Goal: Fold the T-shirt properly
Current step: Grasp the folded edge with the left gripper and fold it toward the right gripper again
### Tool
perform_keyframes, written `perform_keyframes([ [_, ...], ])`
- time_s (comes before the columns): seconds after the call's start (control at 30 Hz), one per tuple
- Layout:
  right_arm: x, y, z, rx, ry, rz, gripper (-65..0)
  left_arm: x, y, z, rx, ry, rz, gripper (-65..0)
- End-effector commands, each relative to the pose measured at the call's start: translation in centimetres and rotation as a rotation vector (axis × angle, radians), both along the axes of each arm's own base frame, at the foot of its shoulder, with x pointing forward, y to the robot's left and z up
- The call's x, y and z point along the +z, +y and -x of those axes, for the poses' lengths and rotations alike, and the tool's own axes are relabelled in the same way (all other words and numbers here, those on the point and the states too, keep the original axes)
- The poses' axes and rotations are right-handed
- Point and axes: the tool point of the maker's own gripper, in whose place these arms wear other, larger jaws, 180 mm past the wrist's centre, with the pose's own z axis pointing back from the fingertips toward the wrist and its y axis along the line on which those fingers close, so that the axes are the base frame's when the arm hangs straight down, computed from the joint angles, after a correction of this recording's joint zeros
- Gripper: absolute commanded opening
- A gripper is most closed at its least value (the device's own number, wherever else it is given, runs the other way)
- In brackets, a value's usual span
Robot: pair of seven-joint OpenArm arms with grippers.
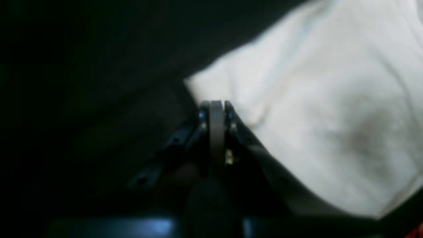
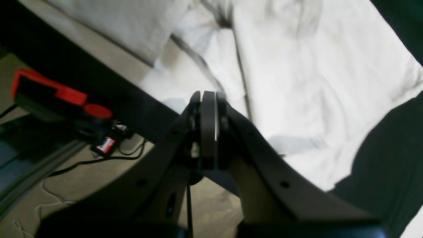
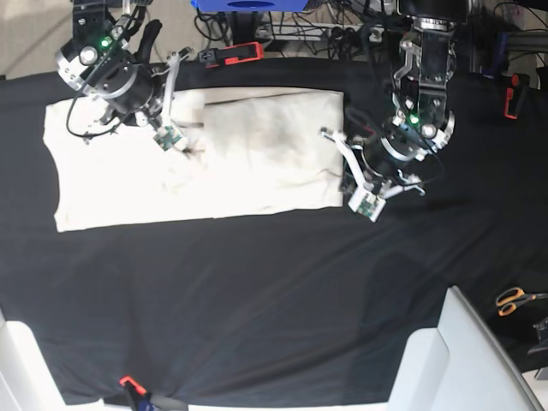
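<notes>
We see two black-and-silver jointed robot arms, each with a round metal wrist housing lit by a green lamp, black cables and a small white camera block; the dark curved gripper fingers [image 2: 254,155] carry small screw holes and grey pads

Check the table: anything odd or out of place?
Mostly fine. The T-shirt lies partly folded on the black cloth, its lower edge slanted. Scissors sit at the far right edge, away from the work.
</notes>
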Motion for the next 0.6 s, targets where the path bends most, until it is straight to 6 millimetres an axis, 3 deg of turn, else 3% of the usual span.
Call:
perform_keyframes([
  [0.0, 0.6, 0.1, -0.4, -0.001, -0.023, -0.008, -63.5, 0.8, 0.1, -0.6, -0.005, -0.036, 0.007, -65.0],
  [0.33, 0.6, 0.0, -0.4, -0.002, -0.023, -0.006, -63.0, -2.6, 0.8, -0.7, 0.018, 0.055, 0.016, -65.0],
  [0.57, 0.5, -0.1, -0.4, 0.0, -0.023, -0.002, -63.0, -2.8, 0.6, -3.4, 0.023, 0.011, 0.047, -65.0],
])
